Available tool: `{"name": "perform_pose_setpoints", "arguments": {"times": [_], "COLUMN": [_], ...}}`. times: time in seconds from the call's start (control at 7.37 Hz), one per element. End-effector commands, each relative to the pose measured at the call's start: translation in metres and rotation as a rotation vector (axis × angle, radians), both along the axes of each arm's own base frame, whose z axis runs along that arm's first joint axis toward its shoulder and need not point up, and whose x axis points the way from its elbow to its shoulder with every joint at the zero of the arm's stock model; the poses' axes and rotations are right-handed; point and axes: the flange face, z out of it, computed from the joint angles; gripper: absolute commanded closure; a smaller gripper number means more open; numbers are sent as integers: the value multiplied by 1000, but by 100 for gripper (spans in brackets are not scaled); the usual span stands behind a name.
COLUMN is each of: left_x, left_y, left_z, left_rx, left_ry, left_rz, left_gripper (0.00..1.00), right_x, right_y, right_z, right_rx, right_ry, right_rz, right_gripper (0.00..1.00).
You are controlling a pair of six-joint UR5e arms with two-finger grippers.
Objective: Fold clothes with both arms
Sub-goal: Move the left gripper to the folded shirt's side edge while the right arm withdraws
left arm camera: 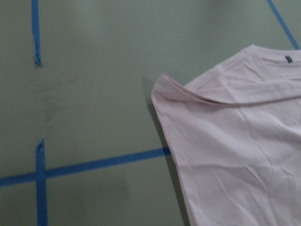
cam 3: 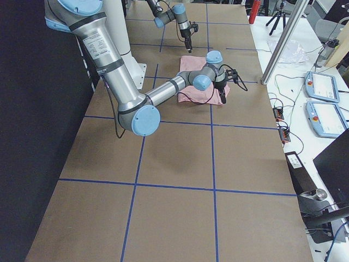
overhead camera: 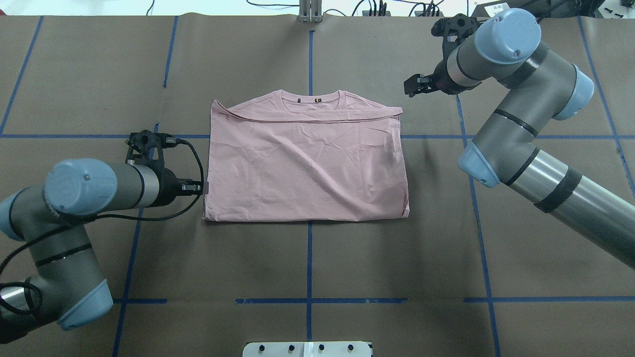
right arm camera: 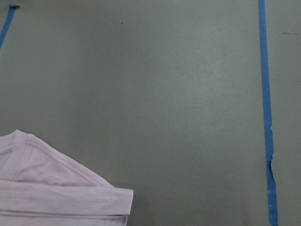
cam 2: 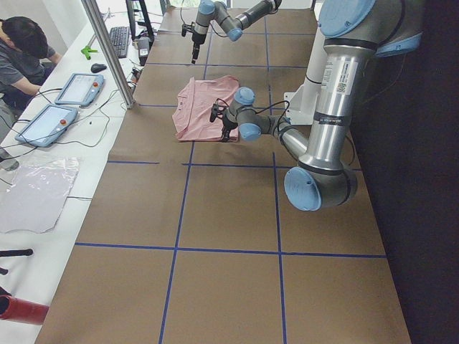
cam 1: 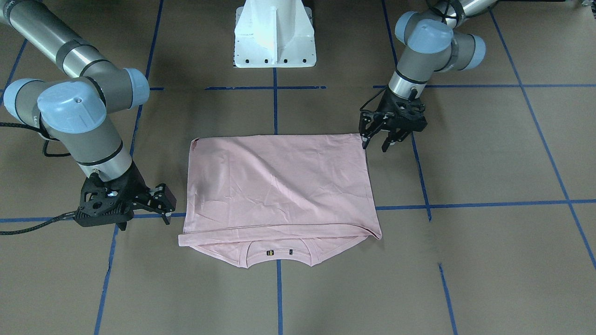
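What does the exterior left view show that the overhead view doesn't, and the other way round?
Only exterior left: a person sitting near two tablets and a keyboard. Only overhead: two small labels inside the collar. Both: the folded pink shirt lying flat, with the left arm and the right arm at either side of it.

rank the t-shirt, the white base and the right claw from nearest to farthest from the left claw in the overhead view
1. T-shirt, its left edge beside the left claw.
2. White base, bottom centre of the view.
3. Right claw, upper right, beyond the T-shirt.
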Motion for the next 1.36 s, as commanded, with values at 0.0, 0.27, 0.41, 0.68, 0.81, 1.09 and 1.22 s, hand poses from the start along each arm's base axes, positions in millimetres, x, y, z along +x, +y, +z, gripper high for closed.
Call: {"name": "perform_pose_setpoints", "arguments": {"times": [0.0,0.27,0.41,0.68,0.81,1.09,1.22], "left_x": [25,25,27,27,27,18,11], "left_y": [20,20,23,23,23,22,20], "left_z": [-4,-1,1,1,0,-1,9], "left_rx": [-24,-32,-33,-33,-31,5,57], "left_ry": [6,-11,-13,-15,-13,-20,-61], "left_rz": [6,7,12,12,13,30,61], "left_gripper": [44,47,61,100,100,100,100], "right_x": [0,0,0,0,0,0,0], "right_y": [0,0,0,0,0,0,-1], "right_z": [1,1,1,1,2,2,1], "right_rx": [-1,-1,0,-1,-2,-4,-3], "right_ry": [1,1,1,2,3,4,4], "right_rz": [3,3,2,2,2,3,5], "right_gripper": [0,0,0,0,0,0,0]}}
